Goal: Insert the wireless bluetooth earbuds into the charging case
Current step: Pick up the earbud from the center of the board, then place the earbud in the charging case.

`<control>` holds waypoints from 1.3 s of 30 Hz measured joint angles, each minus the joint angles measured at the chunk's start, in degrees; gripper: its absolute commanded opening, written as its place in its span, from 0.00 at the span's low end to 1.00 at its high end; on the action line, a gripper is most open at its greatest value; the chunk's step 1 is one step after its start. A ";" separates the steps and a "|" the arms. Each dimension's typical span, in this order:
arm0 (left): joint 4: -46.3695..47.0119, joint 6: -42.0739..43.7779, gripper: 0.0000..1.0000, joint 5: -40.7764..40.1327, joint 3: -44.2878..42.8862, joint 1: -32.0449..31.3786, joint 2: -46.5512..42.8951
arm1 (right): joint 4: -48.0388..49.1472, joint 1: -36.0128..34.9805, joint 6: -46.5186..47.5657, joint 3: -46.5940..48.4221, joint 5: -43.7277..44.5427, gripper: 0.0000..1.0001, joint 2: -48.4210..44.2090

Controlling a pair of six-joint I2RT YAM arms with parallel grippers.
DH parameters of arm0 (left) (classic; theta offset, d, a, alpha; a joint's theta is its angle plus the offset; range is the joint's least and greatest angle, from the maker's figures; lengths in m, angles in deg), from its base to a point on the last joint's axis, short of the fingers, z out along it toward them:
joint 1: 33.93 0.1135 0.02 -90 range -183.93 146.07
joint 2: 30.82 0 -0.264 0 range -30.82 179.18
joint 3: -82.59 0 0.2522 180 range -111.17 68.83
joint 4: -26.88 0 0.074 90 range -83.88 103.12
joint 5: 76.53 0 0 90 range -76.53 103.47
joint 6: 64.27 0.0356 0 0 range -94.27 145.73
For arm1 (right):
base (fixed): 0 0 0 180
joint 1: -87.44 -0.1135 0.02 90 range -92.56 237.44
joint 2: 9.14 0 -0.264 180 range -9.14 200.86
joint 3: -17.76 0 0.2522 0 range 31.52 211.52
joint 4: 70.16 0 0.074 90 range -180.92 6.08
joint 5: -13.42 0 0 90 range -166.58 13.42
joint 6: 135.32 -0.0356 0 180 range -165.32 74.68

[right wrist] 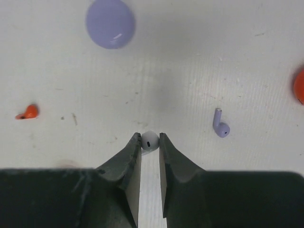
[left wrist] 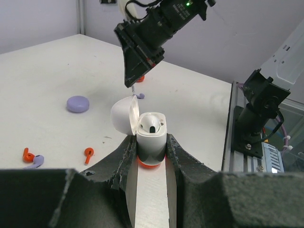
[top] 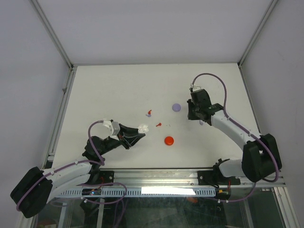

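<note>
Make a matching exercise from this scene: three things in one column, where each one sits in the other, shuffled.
Things:
1. charging case
2. white earbud
3. purple earbud

Places:
A. lying loose on the table
B. open, held in the left gripper
C. pinched at the tips of the right gripper

Pairs: 1-B, 2-C, 3-A

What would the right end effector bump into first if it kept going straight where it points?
Probably the table, just past the white earbud the right end effector is shut on; the purple puck sits off to one side.
</note>
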 measured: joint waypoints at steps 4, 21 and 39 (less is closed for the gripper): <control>0.42 0.00 0.00 0.04 0.00 0.00 -0.33 | 0.55 -4.02 0.48 0.00 1.42 0.15 -6.99; 7.10 -0.11 0.00 2.36 -1.53 0.00 0.33 | 15.72 -24.63 5.90 -0.57 4.15 0.13 -25.92; 12.98 -3.19 0.00 3.96 -3.15 0.00 3.08 | 35.80 -36.00 14.45 -7.32 -6.12 0.12 -29.51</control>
